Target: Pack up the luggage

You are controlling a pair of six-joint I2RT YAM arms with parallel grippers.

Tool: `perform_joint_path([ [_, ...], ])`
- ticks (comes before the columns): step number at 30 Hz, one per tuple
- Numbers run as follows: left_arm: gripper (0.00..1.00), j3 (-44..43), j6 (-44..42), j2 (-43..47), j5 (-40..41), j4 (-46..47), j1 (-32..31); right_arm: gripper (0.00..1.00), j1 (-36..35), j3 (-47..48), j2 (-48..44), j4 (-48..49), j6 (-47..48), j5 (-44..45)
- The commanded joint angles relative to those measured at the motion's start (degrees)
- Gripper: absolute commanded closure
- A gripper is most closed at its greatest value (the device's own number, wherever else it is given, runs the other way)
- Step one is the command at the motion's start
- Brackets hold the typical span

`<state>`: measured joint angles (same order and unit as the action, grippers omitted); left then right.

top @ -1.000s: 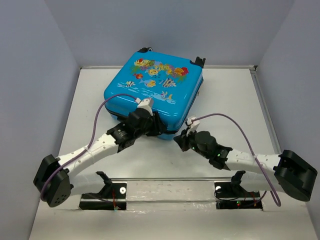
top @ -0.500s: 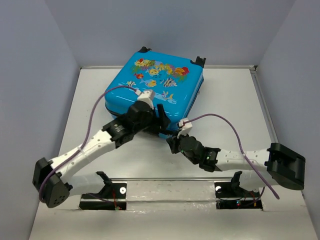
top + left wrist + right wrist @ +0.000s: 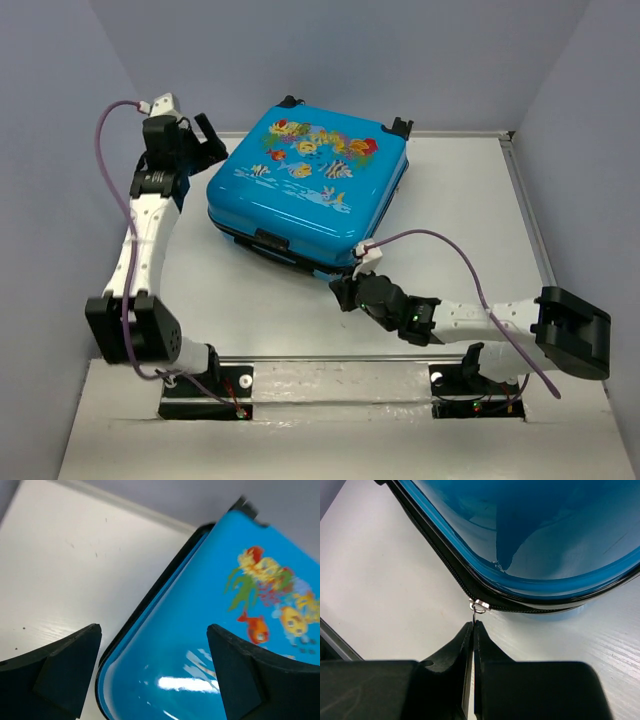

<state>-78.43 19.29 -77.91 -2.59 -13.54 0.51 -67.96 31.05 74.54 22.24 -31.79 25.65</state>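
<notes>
The luggage [image 3: 305, 190] lies flat and closed on the white table, its fish-print face up. My right gripper [image 3: 338, 293] is at the luggage's near corner, shut on the small metal zipper pull [image 3: 479, 606]. In the right wrist view the right gripper [image 3: 473, 625] pinches the pull's tab just below the black zipper band of the luggage [image 3: 545, 530]. My left gripper [image 3: 207, 140] hovers by the case's left side, open. From the left wrist view, the left gripper [image 3: 152, 630] has its fingers spread above the shell edge of the luggage [image 3: 200, 605], holding nothing.
A black carry handle [image 3: 272, 242] sits on the luggage's near side, and its wheels [image 3: 400, 125] point to the back. Grey walls close in on the left, right and back. A raised table rim [image 3: 450, 133] runs along the back. Purple cables loop over both arms.
My left arm has swung from the luggage's near edge out to its left side, and its jaws have opened wide. The right gripper shifted slightly left, still shut on the pull.
</notes>
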Motion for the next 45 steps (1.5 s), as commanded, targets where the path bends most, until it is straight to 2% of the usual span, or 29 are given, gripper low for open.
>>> perform_joint_path([
  [1,0.01,-4.35,-5.58,-9.27,-12.76,-5.18,0.98,0.93,-2.7,2.09,-1.86,-1.4,-0.47,-5.61],
  [4,0.02,-1.39,-4.44,-12.35,-20.14,-1.86,0.89,0.93,-2.7,2.61,-1.51,-2.2,-0.2,-5.52],
  [10,0.15,12.56,0.12,-13.41,-22.8,7.44,-5.51,0.93,-2.7,9.54,4.19,-3.78,3.04,-6.31],
  [12,0.18,14.44,1.18,-13.85,-24.74,8.35,-7.1,0.93,-2.7,15.42,8.92,-4.48,4.28,-7.19],
  [16,0.19,16.81,2.24,-12.27,-25.18,8.71,-11.14,0.93,-2.7,27.64,18.51,-7.2,6.83,-7.8],
  [17,0.19,17.69,2.33,-10.96,-25.44,8.79,-11.15,0.93,-2.7,33.23,20.36,-7.73,7.79,-8.42],
  [18,0.19,18.57,2.25,-10.34,-25.62,8.97,-11.06,0.93,-2.7,33.29,22.12,-8.26,8.41,-9.21],
  [20,0.19,20.95,1.46,-9.02,-25.8,8.88,-10.89,0.93,-2.7,41.96,27.57,-9.84,10.33,-13.41],
  [22,0.19,22.44,1.19,-8.32,-26.24,8.79,-10.71,0.93,-2.7,52.03,31.52,-13.16,11.83,-20.09],
  [26,0.18,23.32,0.84,-7.44,-26.59,8.71,-10.19,0.93,-2.7,63.92,41.97,-13.36,13.86,-29.49],
  [28,0.18,23.85,-0.3,-7.26,-27.55,7.92,-8.44,0.93,-2.7,65.71,43.23,-13.19,14.21,-30.66],
  [31,0.18,24.64,-0.39,-6.47,-28.17,8.53,-5.96,0.91,-2.7,62.4,41.05,-13.1,13.43,-33.19],
  [34,0.19,24.56,-0.13,-6.2,-27.74,8.88,-5.96,0.42,-2.7,50.64,30.61,-13.36,8.96,-32.51],
  [35,0.19,24.56,-0.13,-5.59,-27.3,8.88,-5.96,0.18,-2.7,47.3,27.27,-14.32,8.33,-31.81],
  [36,0.19,24.47,-0.13,-5.41,-27.03,8.88,-5.96,0.11,-2.7,41.78,23.67,-15.46,7.89,-30.76],
  [38,0.19,24.56,0.05,-4.8,-26.41,8.97,-5.96,0.02,-2.7,37.79,13.29,-21.51,6.92,-26.98],
  [40,0.18,25.08,0.14,-4.45,-25.72,9.06,-6.05,0.0,-1.66,32.97,3.57,-27.83,5.7,-21.12],
  [43,0.19,25.26,0.22,-3.66,-23.44,8.8,-6.66,0.0,7.9,26.98,-6.13,-31.02,1.39,-19.07],
  [44,0.18,25.0,0.22,-3.22,-22.9,8.53,-7.54,0.0,11.59,23.13,-12.25,-32.25,-1.06,-17.75],
  [45,0.18,25.08,0.05,-2.95,-22.12,8.27,-7.98,0.0,18.93,21.44,-15.27,-32.52,-1.78,-17.22],
])
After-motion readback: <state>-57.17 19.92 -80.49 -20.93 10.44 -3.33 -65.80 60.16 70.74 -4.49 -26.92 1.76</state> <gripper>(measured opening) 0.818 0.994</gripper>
